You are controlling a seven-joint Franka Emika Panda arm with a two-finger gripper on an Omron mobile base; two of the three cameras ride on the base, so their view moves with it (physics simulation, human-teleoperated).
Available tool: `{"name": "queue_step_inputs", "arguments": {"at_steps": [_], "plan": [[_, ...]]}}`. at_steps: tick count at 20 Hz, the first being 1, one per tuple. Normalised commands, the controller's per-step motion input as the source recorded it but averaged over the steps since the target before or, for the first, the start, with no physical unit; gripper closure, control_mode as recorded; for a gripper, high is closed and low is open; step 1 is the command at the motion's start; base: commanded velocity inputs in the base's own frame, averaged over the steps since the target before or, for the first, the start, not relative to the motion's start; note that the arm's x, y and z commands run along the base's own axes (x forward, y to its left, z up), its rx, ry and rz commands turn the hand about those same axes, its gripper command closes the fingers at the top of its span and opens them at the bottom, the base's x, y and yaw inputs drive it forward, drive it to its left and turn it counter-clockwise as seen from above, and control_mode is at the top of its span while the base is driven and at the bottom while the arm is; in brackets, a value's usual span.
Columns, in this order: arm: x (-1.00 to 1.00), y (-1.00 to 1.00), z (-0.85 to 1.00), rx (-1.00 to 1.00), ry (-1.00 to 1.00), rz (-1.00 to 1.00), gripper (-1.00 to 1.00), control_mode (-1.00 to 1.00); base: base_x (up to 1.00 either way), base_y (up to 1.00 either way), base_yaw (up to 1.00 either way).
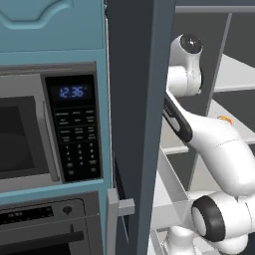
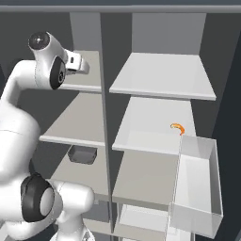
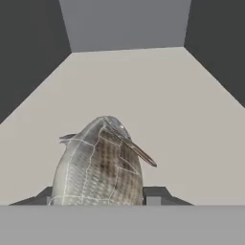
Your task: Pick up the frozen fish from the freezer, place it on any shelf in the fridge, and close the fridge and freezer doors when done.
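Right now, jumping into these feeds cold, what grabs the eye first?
In the hand view, the frozen fish looms large between the gripper fingertips, over a pale freezer board. In the right base view, a small orange curved thing lies on a fridge shelf, beside a clear bin.

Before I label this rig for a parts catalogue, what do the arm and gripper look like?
The arm is glossy white, made of rounded, bulbous segments with dark grey to black rings and caps at the joints. One link carries a long black inset strip. A small white boxy block sits at the wrist. The gripper has two small, dark grey, squared finger tips. No cables or lettering can be seen.
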Motion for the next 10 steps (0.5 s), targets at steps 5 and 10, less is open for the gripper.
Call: {"name": "queue_step_inputs", "arguments": {"at_steps": [5,10], "plan": [[-1.00,0.00,0.59,0.05,0.00,0.00,1.00,-1.00,0.00,0.00,0.00],[-1.00,-0.06,0.41,0.09,0.00,0.00,1.00,-1.00,0.00,0.00,0.00]]}}
